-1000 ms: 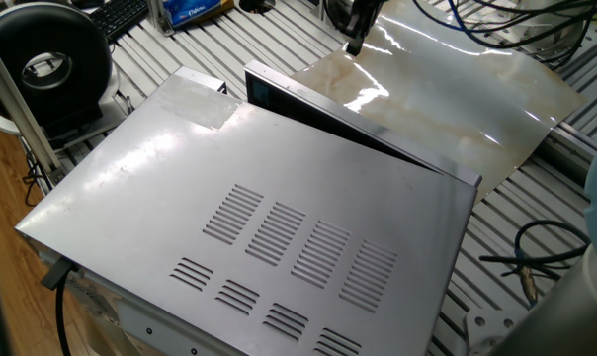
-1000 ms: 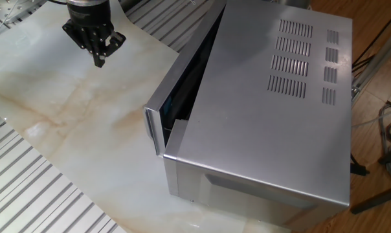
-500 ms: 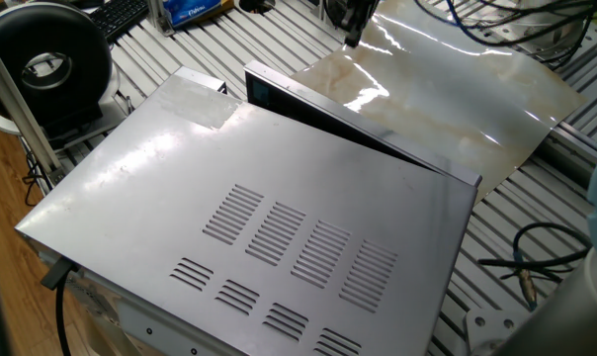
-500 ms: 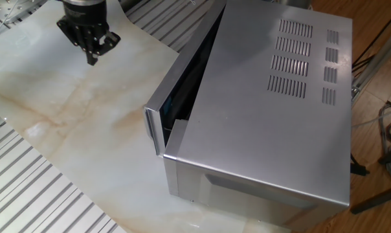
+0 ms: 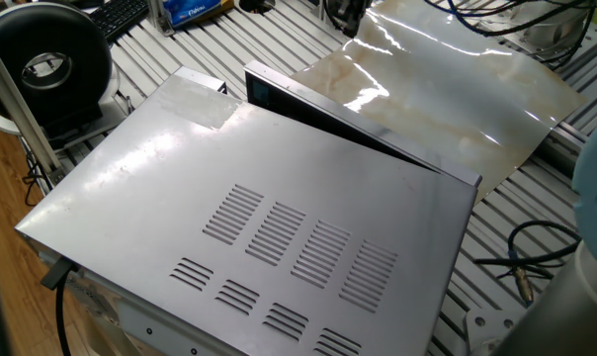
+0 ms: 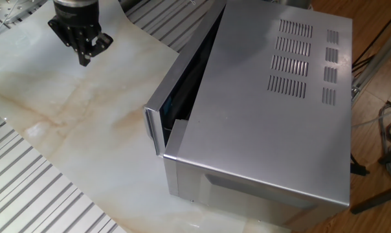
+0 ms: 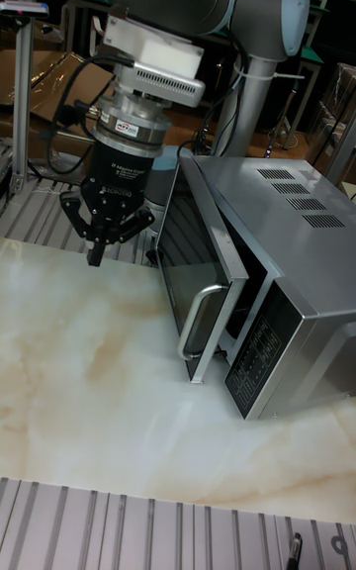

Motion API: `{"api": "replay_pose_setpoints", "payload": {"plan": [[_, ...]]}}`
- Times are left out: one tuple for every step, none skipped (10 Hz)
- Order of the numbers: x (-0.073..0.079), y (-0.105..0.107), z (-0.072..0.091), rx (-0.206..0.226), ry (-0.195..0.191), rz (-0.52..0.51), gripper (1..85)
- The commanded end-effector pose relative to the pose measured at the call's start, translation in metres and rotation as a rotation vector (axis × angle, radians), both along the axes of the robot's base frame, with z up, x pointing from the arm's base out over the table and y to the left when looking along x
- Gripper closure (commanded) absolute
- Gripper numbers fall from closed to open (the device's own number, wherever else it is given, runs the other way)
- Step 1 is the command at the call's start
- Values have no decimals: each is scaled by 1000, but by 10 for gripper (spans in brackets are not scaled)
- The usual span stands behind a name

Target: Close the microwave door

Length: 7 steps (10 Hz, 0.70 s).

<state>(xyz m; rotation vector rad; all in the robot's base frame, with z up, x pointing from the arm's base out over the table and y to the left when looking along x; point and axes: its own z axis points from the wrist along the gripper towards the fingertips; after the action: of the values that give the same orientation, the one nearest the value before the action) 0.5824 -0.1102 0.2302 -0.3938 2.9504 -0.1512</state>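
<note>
The microwave is a large silver-grey box with vent slots on top. Its door stands partly ajar, hinged at one end, and the silver handle faces the open side. My gripper hangs shut and empty over the beige sheet, well clear of the door's free edge and touching nothing. In one fixed view only its dark lower part shows at the top edge.
A glossy beige marble-patterned sheet covers the slotted metal table in front of the microwave. A round black fan stands behind it, with a keyboard nearby. Cables lie at the right.
The gripper has drifted away from the microwave door, to the left in the other fixed view and toward the top edge in one fixed view. The door has not moved.
</note>
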Motion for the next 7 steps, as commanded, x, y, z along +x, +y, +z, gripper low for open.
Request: {"api": "replay_pose_setpoints", "payload": {"plan": [[12,26,-2,30,-12,-52,847],[12,35,-4,37,-5,-72,847],[7,48,-5,64,18,-115,847],[0,58,-4,89,50,-144,847],[-1,63,-3,91,49,-156,847],[4,72,-5,94,24,-180,847],[2,80,-6,92,29,-205,847]]}}
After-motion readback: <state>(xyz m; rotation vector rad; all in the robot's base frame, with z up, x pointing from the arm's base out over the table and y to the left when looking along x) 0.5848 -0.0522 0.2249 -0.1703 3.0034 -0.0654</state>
